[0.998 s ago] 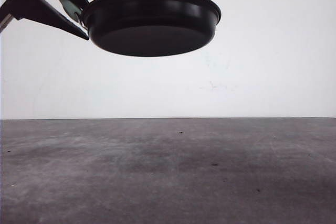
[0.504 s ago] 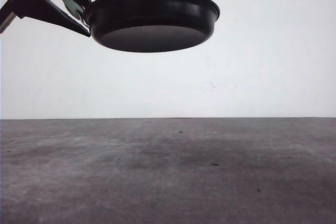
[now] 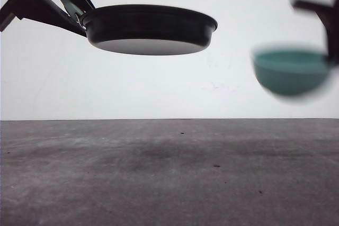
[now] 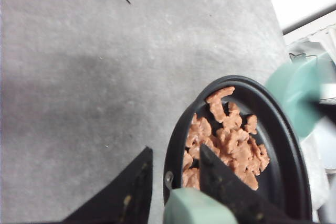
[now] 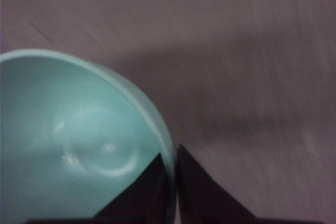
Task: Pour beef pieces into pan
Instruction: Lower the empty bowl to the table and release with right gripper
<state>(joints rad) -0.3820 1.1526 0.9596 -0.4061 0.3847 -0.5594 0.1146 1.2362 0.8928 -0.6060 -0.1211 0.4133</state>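
Left gripper point(image 4: 173, 182) fingers clamp the pan point(image 3: 150, 29) handle; beef pieces point(image 4: 226, 142) inside. Right gripper point(image 5: 172, 174) pinches bowl point(image 5: 79, 140) rim. Grey tabletop point(image 3: 169, 173), white wall point(image 3: 169, 86).

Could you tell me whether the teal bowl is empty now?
Empty: the teal bowl shows a bare inside; the reddish-brown beef pieces lie in the black frying pan.

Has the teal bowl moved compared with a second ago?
Yes. The teal bowl, pinched at its rim by the right gripper, has come down and rightward in the front view, from above the pan to beside it, nearer the table.
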